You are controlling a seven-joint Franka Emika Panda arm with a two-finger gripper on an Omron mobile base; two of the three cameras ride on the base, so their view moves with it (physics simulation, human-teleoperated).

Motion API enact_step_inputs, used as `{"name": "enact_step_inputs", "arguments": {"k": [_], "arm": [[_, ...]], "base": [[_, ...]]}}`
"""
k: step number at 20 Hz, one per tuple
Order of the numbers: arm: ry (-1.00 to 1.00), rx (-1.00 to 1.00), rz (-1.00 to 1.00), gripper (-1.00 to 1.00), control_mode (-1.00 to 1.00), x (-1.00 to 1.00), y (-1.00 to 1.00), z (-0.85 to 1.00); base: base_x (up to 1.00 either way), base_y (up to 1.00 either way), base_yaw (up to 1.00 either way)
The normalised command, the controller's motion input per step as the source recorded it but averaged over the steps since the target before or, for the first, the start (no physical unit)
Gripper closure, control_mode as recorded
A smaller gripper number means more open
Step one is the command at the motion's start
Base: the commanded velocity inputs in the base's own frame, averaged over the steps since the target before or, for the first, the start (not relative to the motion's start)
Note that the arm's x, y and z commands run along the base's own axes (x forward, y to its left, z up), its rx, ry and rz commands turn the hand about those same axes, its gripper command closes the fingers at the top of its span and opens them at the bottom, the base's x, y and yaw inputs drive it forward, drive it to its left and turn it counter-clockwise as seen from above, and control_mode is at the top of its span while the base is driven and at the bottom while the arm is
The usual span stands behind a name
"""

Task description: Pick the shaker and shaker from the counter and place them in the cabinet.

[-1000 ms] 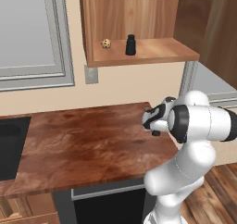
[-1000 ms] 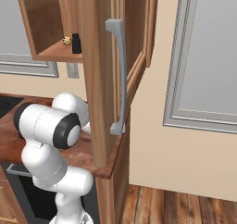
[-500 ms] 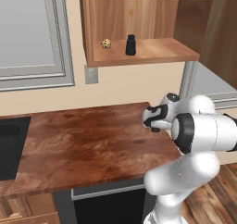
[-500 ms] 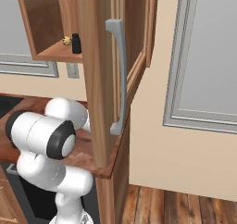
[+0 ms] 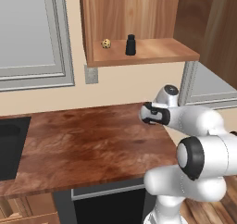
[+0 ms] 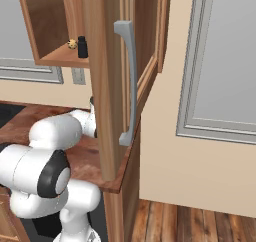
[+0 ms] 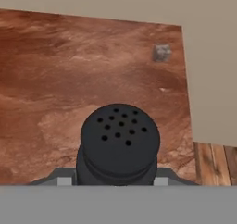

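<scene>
One black shaker point(image 7: 120, 142) with a perforated round top sits between my fingertips, and my gripper point(image 7: 118, 177) is shut on it above the brown counter point(image 7: 69, 70). From the left base view my gripper point(image 5: 148, 114) hovers over the counter's right end, below the cabinet point(image 5: 139, 56); the hand hides most of the held shaker there. A second black shaker point(image 5: 130, 45) stands upright on the cabinet's wooden shelf, and the same shaker point(image 6: 82, 47) shows from the right side.
A small tan speckled ball point(image 5: 106, 43) lies on the shelf left of the standing shaker. The cabinet's open door point(image 6: 107, 81) with its grey handle point(image 6: 127, 81) juts out on the right. A black recess point(image 5: 9, 144) is set in the counter's left end.
The arm's elbow and upper links have swung nearer the cameras. The hand has stayed over the counter's right end with the shaker still in it.
</scene>
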Motion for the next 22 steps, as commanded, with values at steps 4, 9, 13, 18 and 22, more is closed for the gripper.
{"name": "enact_step_inputs", "arguments": {"k": [4, 9, 13, 18, 22], "arm": [[-0.06, 0.00, 0.00, 1.00, -1.00, -0.14, 0.19, 0.76], [-0.04, 0.00, -0.03, 1.00, -1.00, -0.20, 0.13, 0.71], [-0.06, 0.00, -0.05, 1.00, -1.00, -0.32, 0.02, 0.67], [-0.08, 0.00, -0.07, 1.00, -1.00, -0.40, 0.00, 0.69], [-0.09, 0.00, -0.11, 1.00, -1.00, -0.32, 0.00, 0.70]], "base": [[0.00, 0.00, 0.00], [0.00, 0.00, 0.00], [0.00, 0.00, 0.00], [0.00, 0.00, 0.00], [0.00, 0.00, 0.00]]}}
